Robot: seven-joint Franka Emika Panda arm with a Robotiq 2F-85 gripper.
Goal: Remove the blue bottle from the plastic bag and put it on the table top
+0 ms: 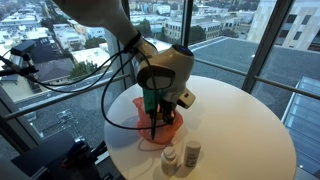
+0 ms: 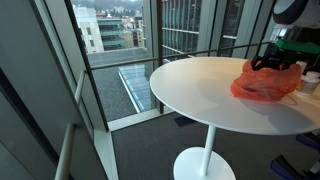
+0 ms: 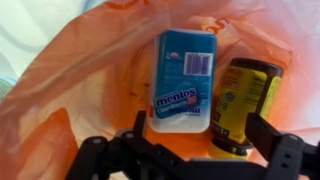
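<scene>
The blue bottle [image 3: 183, 82], a Mentos container with a white end, lies inside the orange plastic bag [image 3: 80, 90] in the wrist view. A yellow bottle with a yellow cap [image 3: 245, 105] lies beside it in the bag. My gripper [image 3: 195, 135] is open, its black fingers spread just in front of both bottles, touching neither. In an exterior view the gripper [image 1: 158, 118] reaches down into the bag [image 1: 140, 112] on the white round table [image 1: 240, 125]. In both exterior views the blue bottle is hidden by the bag [image 2: 262, 82].
Two small white bottles [image 1: 180, 156] stand on the table near its edge, beside the bag. Large windows and a railing surround the table. Cables [image 1: 100, 80] hang from the arm.
</scene>
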